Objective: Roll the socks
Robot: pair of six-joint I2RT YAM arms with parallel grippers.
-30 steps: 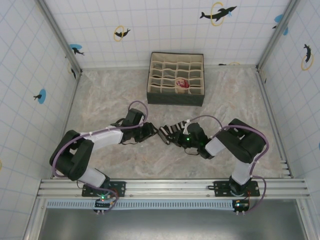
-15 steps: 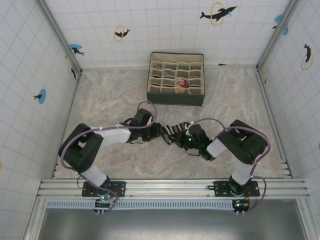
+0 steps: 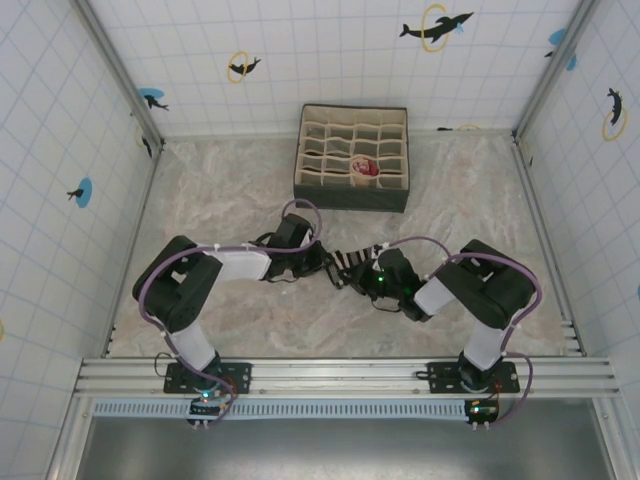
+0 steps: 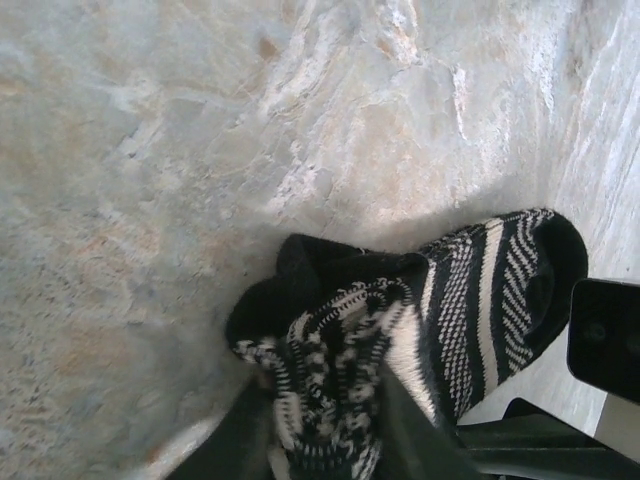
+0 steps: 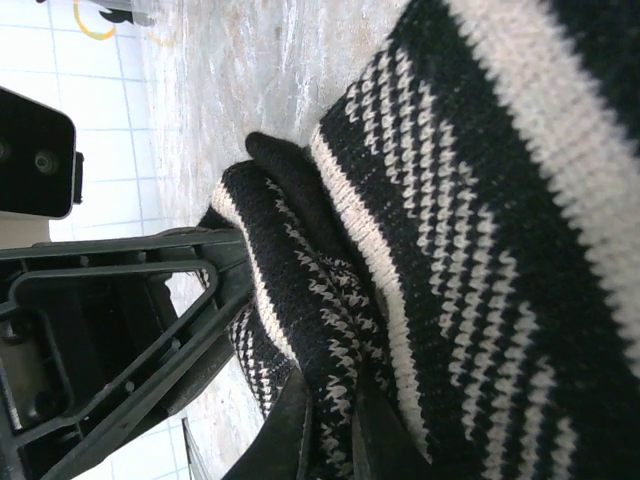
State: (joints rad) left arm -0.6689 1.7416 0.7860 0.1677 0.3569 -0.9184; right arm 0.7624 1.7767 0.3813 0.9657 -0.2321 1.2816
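On the counter [image 4: 150, 150], the black-and-white striped sock [image 4: 470, 300] is grasped from one side by the left jaws and from the other by the right jaws.

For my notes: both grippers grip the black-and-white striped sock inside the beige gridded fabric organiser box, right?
No. Top external view: the left gripper and right gripper grip the black-and-white striped sock on the marbled table, outside the beige gridded fabric organiser box.
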